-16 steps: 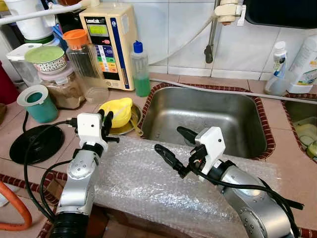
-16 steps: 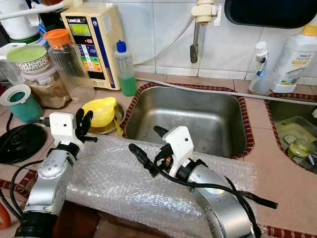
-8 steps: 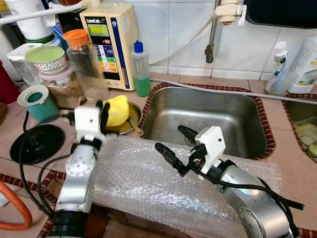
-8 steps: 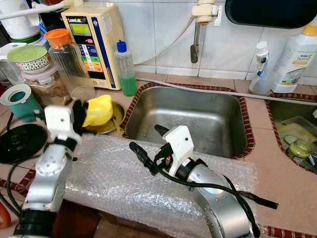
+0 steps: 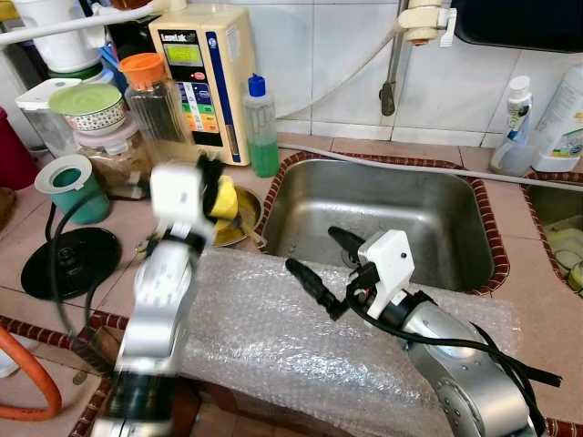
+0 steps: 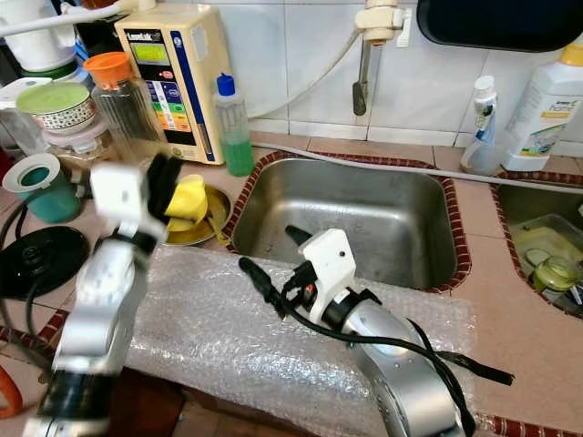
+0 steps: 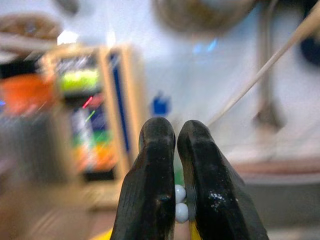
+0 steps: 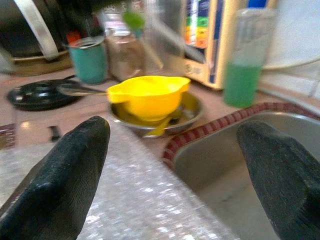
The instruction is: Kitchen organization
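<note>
L gripper point(image 7: 175, 150) raised over the counter point(image 5: 537, 300), arm blurred w/ motion. Fingers pressed together, tips nearly touching; wrist view shows two small white beads and a sliver of yellow pinched low between them, so they look closed on thin utensils — can't tell for sure, too blurred. In the head views the yellow bowl sits beyond the black fingers, in a metal dish point(image 6: 202, 228) w/ a spoon-like handle poking out beside the sink rim.

R gripper point(image 5: 319, 264) hovers above the sheet of bubble wrap point(image 5: 273, 337) spread along the front counter edge, fingers spread wide apart, nothing between them. One finger points out over the wrap, the other over the steel sink point(image 5: 383, 214). From the R wrist view the yellow bowl lies ahead between the two open fingers, well apart from them, resting in the metal dish.

Beyond the L fingers: cream water-filter unit point(image 5: 202, 73) against the tiled wall, bottle of green liquid w/ blue cap point(image 5: 261, 127) beside it, clear jar w/ orange lid point(image 5: 150, 100), teal cup point(image 5: 71, 187), black round lid point(image 5: 71, 264) flat on the counter. Tap point(image 5: 401, 45) hangs over the sink; white bottles point(image 5: 547, 118) stand far side of the sink from the R fingers.
</note>
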{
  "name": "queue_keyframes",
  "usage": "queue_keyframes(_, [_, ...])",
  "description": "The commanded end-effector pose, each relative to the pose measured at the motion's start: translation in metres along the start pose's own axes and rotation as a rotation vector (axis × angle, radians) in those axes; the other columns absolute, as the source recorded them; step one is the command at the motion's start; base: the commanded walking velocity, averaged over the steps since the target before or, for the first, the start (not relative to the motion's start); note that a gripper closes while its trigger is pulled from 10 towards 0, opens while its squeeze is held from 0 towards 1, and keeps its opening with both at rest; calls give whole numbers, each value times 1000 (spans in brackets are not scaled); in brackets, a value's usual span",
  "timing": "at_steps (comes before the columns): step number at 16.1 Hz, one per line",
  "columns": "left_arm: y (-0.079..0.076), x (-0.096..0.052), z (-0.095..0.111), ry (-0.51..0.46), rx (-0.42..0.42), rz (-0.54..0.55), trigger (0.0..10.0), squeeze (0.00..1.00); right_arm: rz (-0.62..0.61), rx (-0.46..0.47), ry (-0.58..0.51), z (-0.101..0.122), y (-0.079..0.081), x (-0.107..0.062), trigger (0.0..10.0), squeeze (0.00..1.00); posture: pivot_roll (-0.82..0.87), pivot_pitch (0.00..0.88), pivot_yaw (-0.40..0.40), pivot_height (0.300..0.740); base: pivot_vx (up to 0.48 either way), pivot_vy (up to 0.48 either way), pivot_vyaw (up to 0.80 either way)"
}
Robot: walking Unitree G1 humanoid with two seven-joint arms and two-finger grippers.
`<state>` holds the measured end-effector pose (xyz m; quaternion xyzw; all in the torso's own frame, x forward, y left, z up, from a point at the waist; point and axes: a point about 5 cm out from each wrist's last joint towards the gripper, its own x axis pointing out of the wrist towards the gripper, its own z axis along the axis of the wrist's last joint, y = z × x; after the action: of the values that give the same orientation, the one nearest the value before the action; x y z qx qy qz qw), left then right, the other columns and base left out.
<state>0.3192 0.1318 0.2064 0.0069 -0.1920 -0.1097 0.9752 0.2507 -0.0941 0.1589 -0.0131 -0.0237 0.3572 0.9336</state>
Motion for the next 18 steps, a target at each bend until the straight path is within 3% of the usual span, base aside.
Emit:
queue_keyframes(1, [-7, 9, 16, -37, -47, -70, 0, 0, -52, -59, -26, 6, -7, 3, 10000, 0, 14, 0, 83, 740, 0, 0, 0])
queue_keyframes(2, [-10, 12, 19, -40, -75, -94, 0, 0, -72, -85, -28, 7, -11, 4, 10000, 0, 14, 0, 83, 740, 0, 0, 0])
queue_keyframes(3, [-25, 21, 31, -35, -189, -232, 0, 0, -145, -159, -42, 12, -25, 6, 10000, 0, 16, 0, 81, 740, 0, 0, 0])
queue_keyframes(5, [-41, 21, 33, 7, -268, -404, 0, 0, -178, -253, -45, 16, -39, 7, 10000, 0, 18, 0, 82, 740, 0, 0, 0])
queue_keyframes(8, [-48, 17, 25, 81, -278, -550, 0, 0, -198, -437, -11, 20, -61, 4, 10000, 0, 14, 0, 81, 740, 0, 0, 0])
queue_keyframes(14, [-64, 15, 21, 126, -289, -632, 0, 0, -143, -551, -19, 33, -79, 13, 10000, 0, 4, 0, 76, 740, 0, 0, 0])
queue_keyframes(15, [-68, 13, 20, 131, -296, -650, 0, 0, -125, -542, -22, 32, -79, 16, 4000, 0, 8, 0, 72, 740, 0, 0, 0])
queue_keyframes(16, [-70, 11, 20, 134, -302, -661, 0, 0, -118, -530, -22, 31, -79, 17, 3216, 0, 8, 0, 72, 740, 0, 0, 0])
queue_keyframes(17, [-73, 9, 19, 140, -294, -679, 0, 0, -85, -521, -16, 29, -78, 20, 0, 0, 11, 0, 70, 740, 0, 0, 0])
queue_keyframes(18, [-74, 8, 19, 141, -288, -684, 0, 0, -70, -516, -11, 27, -77, 22, 0, 0, 15, 0, 66, 740, 0, 0, 0])
